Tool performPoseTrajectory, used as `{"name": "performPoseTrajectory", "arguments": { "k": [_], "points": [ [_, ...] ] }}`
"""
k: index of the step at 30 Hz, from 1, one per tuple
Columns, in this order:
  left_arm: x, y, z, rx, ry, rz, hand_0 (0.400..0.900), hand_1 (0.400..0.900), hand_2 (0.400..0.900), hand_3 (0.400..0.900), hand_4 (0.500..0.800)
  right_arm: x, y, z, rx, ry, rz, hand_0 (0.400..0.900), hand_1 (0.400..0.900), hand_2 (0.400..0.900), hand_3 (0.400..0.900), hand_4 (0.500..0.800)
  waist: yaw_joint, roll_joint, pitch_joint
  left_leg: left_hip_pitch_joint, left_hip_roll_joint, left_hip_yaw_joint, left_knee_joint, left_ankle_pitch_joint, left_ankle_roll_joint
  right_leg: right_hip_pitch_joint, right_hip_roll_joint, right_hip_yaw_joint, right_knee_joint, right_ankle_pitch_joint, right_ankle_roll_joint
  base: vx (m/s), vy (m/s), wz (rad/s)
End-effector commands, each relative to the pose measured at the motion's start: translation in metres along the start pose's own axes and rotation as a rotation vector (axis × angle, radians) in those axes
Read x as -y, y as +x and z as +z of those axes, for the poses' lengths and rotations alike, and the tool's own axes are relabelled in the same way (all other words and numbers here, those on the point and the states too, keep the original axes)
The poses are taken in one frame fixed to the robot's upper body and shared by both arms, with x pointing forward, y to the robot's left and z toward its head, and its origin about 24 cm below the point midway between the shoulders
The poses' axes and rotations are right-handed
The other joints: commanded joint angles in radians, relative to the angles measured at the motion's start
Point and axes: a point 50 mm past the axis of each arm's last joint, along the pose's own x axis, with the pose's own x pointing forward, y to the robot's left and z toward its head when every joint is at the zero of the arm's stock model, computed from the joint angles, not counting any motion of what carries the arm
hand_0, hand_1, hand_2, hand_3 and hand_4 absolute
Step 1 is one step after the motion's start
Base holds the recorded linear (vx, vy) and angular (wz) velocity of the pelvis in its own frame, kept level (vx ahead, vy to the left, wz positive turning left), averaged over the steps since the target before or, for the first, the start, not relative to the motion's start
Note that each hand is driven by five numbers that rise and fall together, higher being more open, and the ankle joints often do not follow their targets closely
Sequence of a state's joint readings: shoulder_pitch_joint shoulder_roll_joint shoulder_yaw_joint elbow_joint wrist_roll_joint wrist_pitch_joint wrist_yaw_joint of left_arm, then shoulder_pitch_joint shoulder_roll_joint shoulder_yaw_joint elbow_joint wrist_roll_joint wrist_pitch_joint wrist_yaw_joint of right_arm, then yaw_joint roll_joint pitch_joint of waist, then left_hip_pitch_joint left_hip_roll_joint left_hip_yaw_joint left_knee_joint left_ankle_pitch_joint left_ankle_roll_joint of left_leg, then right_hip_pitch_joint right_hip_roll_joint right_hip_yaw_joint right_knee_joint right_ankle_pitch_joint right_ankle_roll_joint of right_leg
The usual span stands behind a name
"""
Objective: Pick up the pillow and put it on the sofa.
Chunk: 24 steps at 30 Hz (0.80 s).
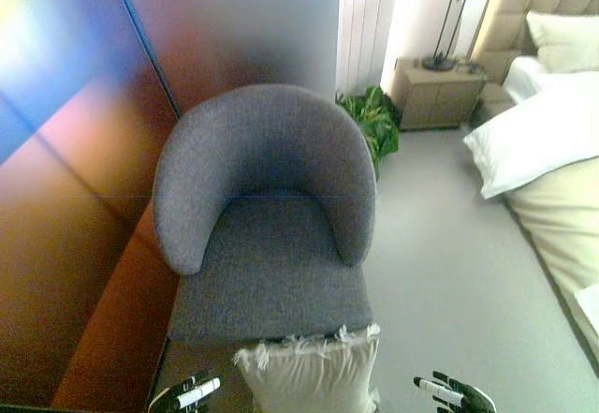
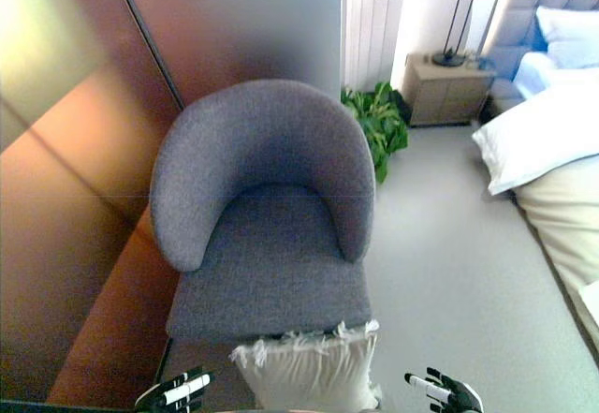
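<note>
Low at the bottom edge: left hand [image 1: 185, 394] at lower left and right hand [image 1: 456, 394] at lower right, both with fingers spread and straight, holding nothing, one on each side of the pillow. Between them, at bottom centre, a cream fringed pillow [image 1: 309, 371], just below the front edge of the grey tub armchair [image 1: 267, 235]. In the upper right, a bed [image 1: 552, 151] with white bedding, a wooden nightstand [image 1: 435, 95] bearing a lamp [image 1: 447, 29], and a green plant [image 1: 372, 123] beside the chair.

Sofa [image 1: 267, 235]: plain grey woven fabric. Pillow [image 1: 314, 371]: cream, with a white fringed edge. Plant [image 1: 370, 118]: green leaves. Nightstand [image 1: 435, 95]: tan. Bed [image 1: 552, 151]: white duvet over beige. Carpet [image 1: 449, 272]: light grey. Wall panel [image 1: 84, 198]: reddish-brown.
</note>
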<state>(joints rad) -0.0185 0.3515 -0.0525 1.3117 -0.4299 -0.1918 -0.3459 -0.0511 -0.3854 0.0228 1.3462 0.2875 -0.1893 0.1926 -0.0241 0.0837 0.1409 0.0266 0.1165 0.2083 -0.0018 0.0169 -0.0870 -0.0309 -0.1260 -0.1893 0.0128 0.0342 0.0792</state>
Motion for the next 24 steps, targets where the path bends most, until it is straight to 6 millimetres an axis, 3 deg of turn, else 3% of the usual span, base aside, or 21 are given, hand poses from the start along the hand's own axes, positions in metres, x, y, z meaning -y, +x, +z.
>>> {"name": "performPoseTrajectory", "arguments": {
  "k": [1,6,7,11,17,22,24],
  "points": [
    [0.006,0.010,0.055,0.202,0.018,-0.017,0.900,0.900,0.900,0.900,0.800,-0.001,0.008,0.089,0.290,-0.073,-0.008,0.900,0.900,0.900,0.900,0.800,-0.017,0.017,0.126,-0.168,-0.026,-0.068,0.109,-0.022,0.017,-0.108,-0.020,-0.005,0.161,-0.124,-0.033,-0.40,-0.010,0.23],
    [0.014,0.014,0.107,0.353,0.017,-0.041,0.900,0.900,0.900,0.900,0.800,-0.026,-0.006,0.212,0.627,-0.154,0.008,0.900,0.900,0.900,0.900,0.800,-0.012,0.067,0.305,-0.462,-0.056,-0.094,0.288,-0.008,0.018,-0.440,-0.021,0.040,0.371,-0.117,-0.067,-0.37,-0.036,0.13],
    [0.014,0.014,0.109,0.361,0.016,-0.042,0.900,0.900,0.900,0.900,0.800,-0.026,-0.008,0.217,0.641,-0.154,0.006,0.900,0.900,0.900,0.900,0.800,-0.012,0.067,0.309,-0.479,-0.058,-0.093,0.297,-0.009,0.019,-0.461,-0.022,0.043,0.383,-0.118,-0.068,-0.25,-0.042,0.04],
    [0.019,0.012,0.127,0.435,0.031,-0.059,0.900,0.900,0.900,0.900,0.800,-0.029,-0.033,0.277,0.825,-0.193,0.000,0.900,0.900,0.900,0.900,0.800,0.000,0.082,0.374,-0.649,-0.067,-0.096,0.393,-0.009,0.030,-0.630,-0.031,0.059,0.484,-0.120,-0.078,-0.19,-0.078,0.16],
    [0.031,0.013,0.141,0.503,0.031,-0.066,0.900,0.900,0.900,0.900,0.800,-0.041,-0.070,0.340,0.991,-0.249,0.036,0.900,0.900,0.900,0.900,0.800,0.027,0.106,0.379,-0.825,-0.063,-0.100,0.461,-0.006,0.040,-0.812,-0.040,0.065,0.541,-0.108,-0.086,-0.10,-0.057,0.11],
    [0.038,0.012,0.148,0.533,0.029,-0.077,0.900,0.900,0.900,0.900,0.800,-0.057,-0.091,0.370,1.054,-0.303,0.073,0.900,0.900,0.900,0.900,0.800,0.045,0.121,0.379,-0.912,-0.073,-0.100,0.500,-0.008,0.041,-0.905,-0.033,0.074,0.591,-0.110,-0.092,-0.01,-0.014,0.12],
    [0.040,0.012,0.150,0.546,0.022,-0.081,0.900,0.900,0.900,0.900,0.800,-0.061,-0.098,0.378,1.068,-0.306,0.079,0.900,0.900,0.900,0.900,0.800,0.050,0.127,0.379,-0.917,-0.082,-0.106,0.522,-0.046,0.033,-0.915,-0.026,0.085,0.623,-0.152,-0.086,0.08,-0.009,0.15]
  ]
}}
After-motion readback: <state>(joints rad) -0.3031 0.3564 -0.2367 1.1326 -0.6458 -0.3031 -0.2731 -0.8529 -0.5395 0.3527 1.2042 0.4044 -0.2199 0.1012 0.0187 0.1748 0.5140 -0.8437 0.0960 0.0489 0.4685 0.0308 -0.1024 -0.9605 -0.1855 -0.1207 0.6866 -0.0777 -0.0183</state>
